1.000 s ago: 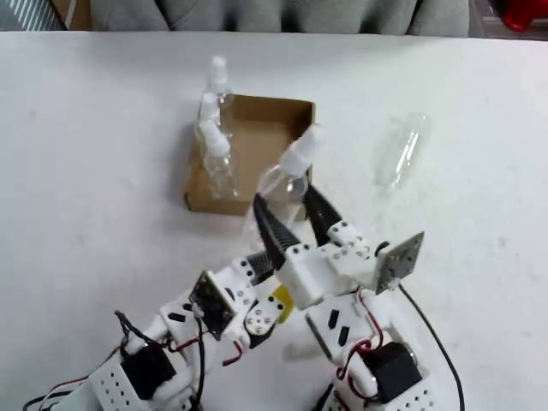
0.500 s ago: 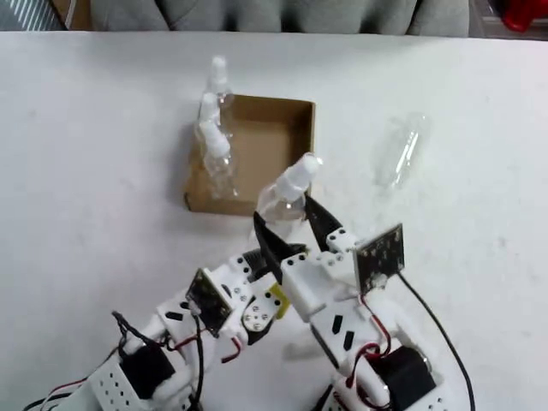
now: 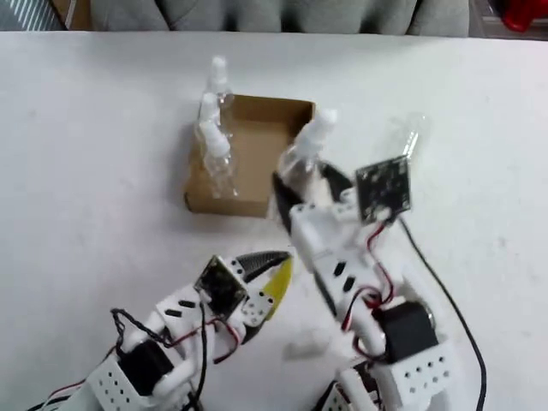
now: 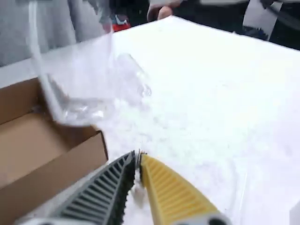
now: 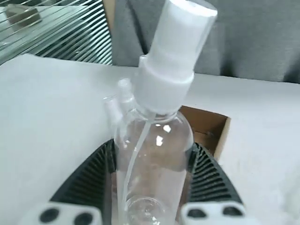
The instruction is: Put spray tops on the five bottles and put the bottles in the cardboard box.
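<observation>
Three capped bottles (image 3: pixel 214 145) sit along the cardboard box's (image 3: pixel 267 137) left wall. Right pincer (image 3: pixel 305 180), clamped on a 4th capped bottle (image 5: pixel 154 136), holds it tilted above the box's right rim. Left pincer (image 4: pixel 138 154) is together, near the box front. Risk: w/ that tilt the base catches the rim and the bottle tips outside.

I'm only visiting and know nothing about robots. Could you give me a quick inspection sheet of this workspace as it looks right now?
Surface: white table, plain.
Job's things: open cardboard box; three capped bottles at its left wall; held bottle, capped, over its right edge; clear bottle lying on the table, its top unclear.
Clutter: small pale object near the arms' bases, too faint to name.
Grippers: right gripper shut on the held bottle; left gripper shut, holding nothing.
Cables: red wires on the right arm; black cable trailing beside it.
Surroundings: grey upholstery behind the table; red object.
</observation>
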### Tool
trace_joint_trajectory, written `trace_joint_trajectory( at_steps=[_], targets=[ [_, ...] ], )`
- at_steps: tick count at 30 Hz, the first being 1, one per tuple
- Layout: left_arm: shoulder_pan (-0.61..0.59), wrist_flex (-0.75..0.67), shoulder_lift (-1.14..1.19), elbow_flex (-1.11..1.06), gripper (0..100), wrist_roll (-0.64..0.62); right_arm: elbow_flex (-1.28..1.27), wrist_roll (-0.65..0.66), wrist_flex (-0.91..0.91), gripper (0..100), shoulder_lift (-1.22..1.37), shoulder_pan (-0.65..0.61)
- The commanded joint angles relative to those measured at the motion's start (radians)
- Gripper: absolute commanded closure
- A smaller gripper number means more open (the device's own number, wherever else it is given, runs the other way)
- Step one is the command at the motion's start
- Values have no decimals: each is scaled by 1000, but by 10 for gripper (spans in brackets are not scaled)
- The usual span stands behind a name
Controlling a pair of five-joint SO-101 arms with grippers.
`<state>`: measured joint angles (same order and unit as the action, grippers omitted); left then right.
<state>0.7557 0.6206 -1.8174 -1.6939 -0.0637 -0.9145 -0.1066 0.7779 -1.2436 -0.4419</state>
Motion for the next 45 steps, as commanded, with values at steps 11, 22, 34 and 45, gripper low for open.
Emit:
trace_joint_trajectory(
  at_steps=[11, 22, 34, 45],
  targets=[
    [-647, 180, -12, 2, 980, -3, 107, 6, -341, 982, 456, 170],
    [-791, 379, -12, 2, 980, -5, 109, 5, -823, 982, 757, 162],
    [-797, 379, -12, 2, 980, -5, 158, 3, -1156, 982, 1073, 165],
    [-797, 376, -12, 2, 980, -5, 376, 12, -1164, 982, 1379, 191]
  ],
)
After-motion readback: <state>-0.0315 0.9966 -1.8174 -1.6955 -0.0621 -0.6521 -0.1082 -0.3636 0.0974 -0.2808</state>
